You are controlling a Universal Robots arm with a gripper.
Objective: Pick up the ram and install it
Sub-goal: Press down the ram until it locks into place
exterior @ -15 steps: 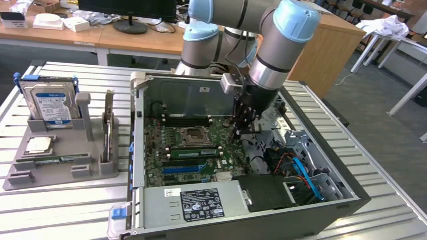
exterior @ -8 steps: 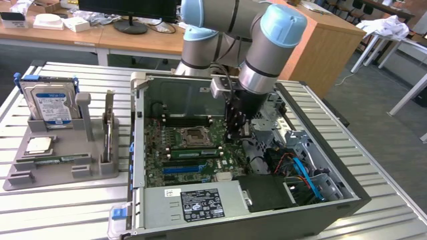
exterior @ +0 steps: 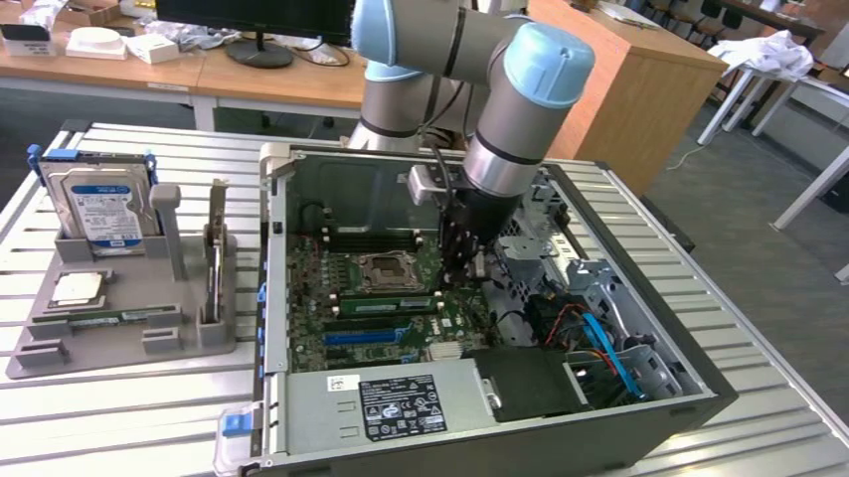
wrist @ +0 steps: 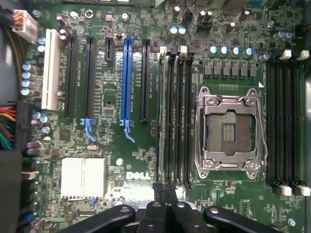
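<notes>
A ram stick (exterior: 385, 289), long and green, stands on edge in the memory slots beside the empty processor socket (exterior: 385, 266) of the open computer case. The wrist view looks straight down on its thin edge, the ram stick (wrist: 160, 116) sitting in the slot closest to the long black expansion slots. My gripper (exterior: 458, 283) reaches down into the case over the near end of those slots. Its dark fingers are pressed together, and nothing shows between the fingertips of the gripper (wrist: 165, 190). I cannot tell whether they touch the stick.
A grey parts holder (exterior: 119, 343) at the exterior view's left carries a hard drive (exterior: 99, 204), a silver processor chip (exterior: 78, 288), an upright expansion card (exterior: 215, 248) and a flat green stick (exterior: 106, 317). Cables and drive bays (exterior: 597, 328) crowd the case's right side.
</notes>
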